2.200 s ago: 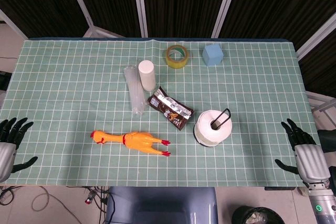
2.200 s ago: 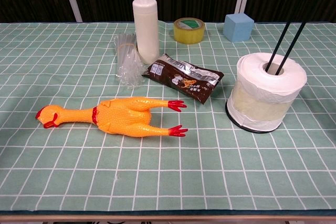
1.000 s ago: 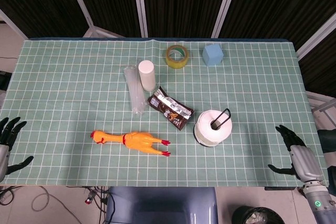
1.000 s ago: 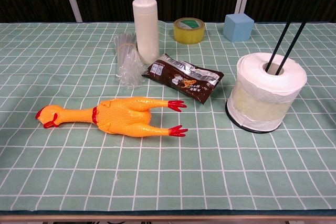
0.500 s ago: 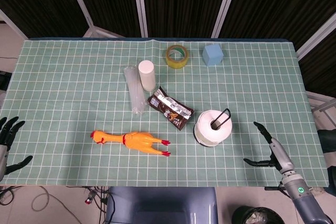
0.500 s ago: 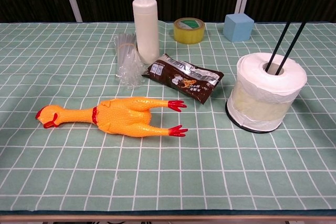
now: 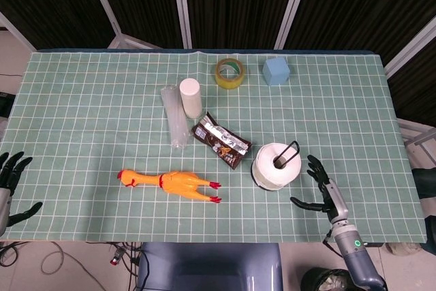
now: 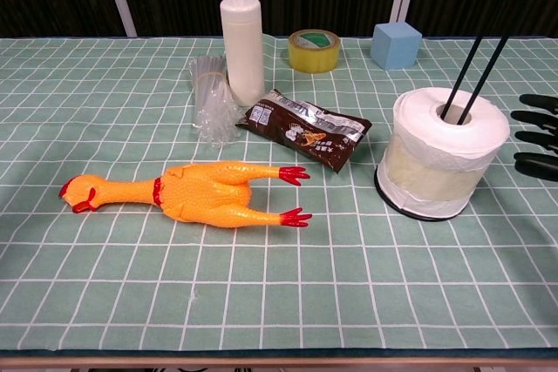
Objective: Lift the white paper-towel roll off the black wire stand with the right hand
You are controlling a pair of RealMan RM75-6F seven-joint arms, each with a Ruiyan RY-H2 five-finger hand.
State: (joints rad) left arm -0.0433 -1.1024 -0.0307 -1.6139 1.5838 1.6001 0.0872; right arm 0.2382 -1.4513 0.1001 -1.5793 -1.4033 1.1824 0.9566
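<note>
On the green checked tabletop (image 7: 82,100), the right hand (image 7: 321,185) has moved in beside the one white paper-towel roll (image 7: 275,165), fingers spread, holding nothing. The roll sits on its one black wire stand (image 8: 478,48). The left hand (image 7: 9,183) waits open at the edge.

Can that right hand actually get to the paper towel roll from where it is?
Probably yes. The right hand hangs open just beside the white paper-towel roll, with only bare tablecloth between them. The stand's black wire loop rises through the roll's core, so lifting must go straight up.
</note>
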